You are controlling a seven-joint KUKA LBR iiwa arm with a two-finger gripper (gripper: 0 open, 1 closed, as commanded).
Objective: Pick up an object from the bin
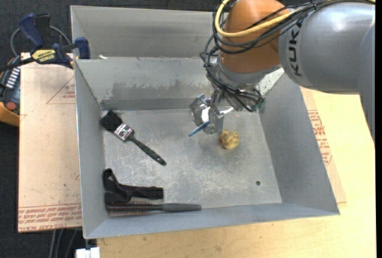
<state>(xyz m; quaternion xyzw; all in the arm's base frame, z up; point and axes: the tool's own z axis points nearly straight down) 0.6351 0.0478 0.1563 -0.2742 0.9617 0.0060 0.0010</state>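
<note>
The bin (179, 74) is dull grey metal, its floor scuffed. The brush (128, 134) has a matt black handle and a shiny metal band. The yellow lump (229, 140) looks rough.

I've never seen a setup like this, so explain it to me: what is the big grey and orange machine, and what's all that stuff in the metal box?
The big grey thing is a robot arm, reaching in from the right; the orange dome and cables belong to its wrist. At its end sits a small gripper, which is its hand. The one camera looks down from above, slightly sideways, on a grey metal bin. On the bin's floor lie a black paintbrush at the left, a black handle-shaped piece and a dark hairbrush near the front left corner, and a small tan lump just right of the gripper. A thin blue stick pokes out at the gripper's tip; whether it is gripped, I cannot tell.
</note>
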